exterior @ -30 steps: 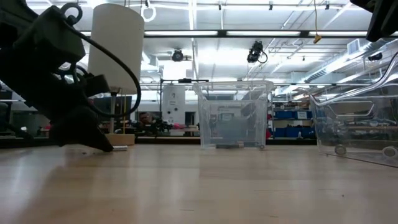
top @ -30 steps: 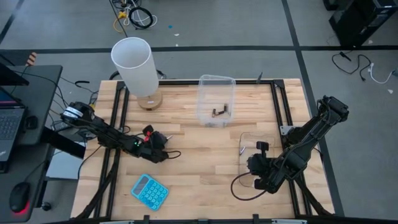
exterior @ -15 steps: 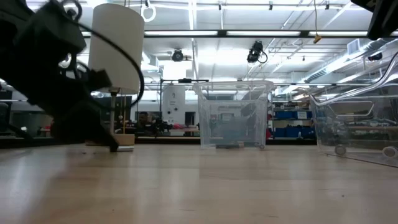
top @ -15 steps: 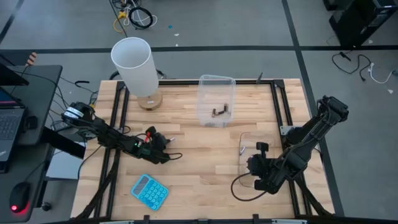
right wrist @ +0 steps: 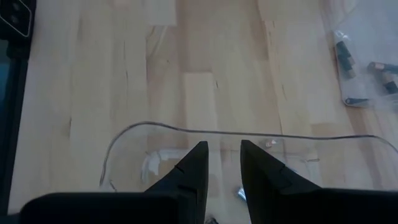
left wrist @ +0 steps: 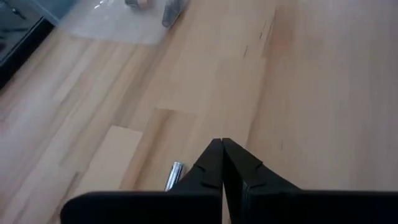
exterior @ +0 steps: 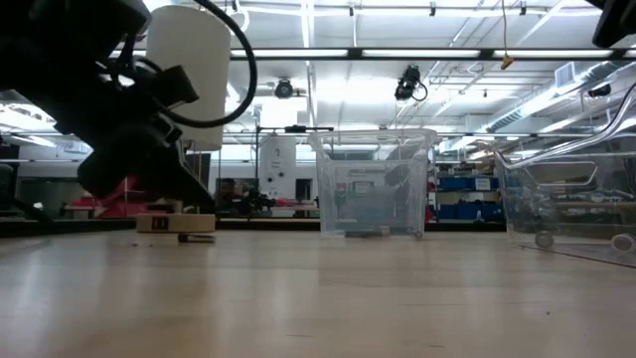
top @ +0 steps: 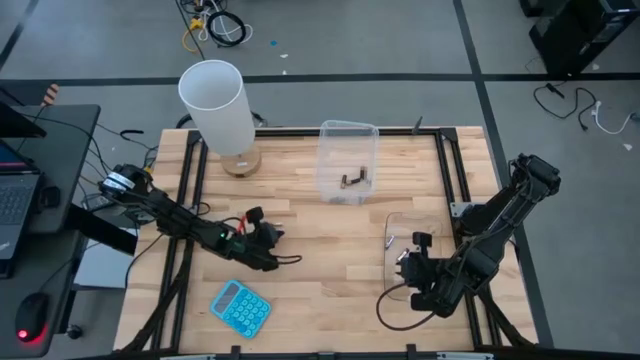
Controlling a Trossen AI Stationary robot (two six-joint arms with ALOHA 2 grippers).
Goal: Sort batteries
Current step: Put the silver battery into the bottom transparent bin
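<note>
Our left gripper (left wrist: 222,144) hovers clenched and empty above the wood, a silvery battery (left wrist: 173,175) lying just beside its fingers. Dark batteries (top: 352,179) rest in the middle tub (top: 346,131). Our right gripper (right wrist: 219,148) hovers, jaws parted, over the right tub (right wrist: 124,133).

Lighting is bright and even, supplied by ceiling strip lights (exterior: 397,52) visible in the low view. Shadows on the table (top: 330,250) are faint and soft. The clear tub (exterior: 373,184) carries mild reflections. The low view's near foreground is out of focus; the dark arm (exterior: 119,119) appears blurred.
</note>
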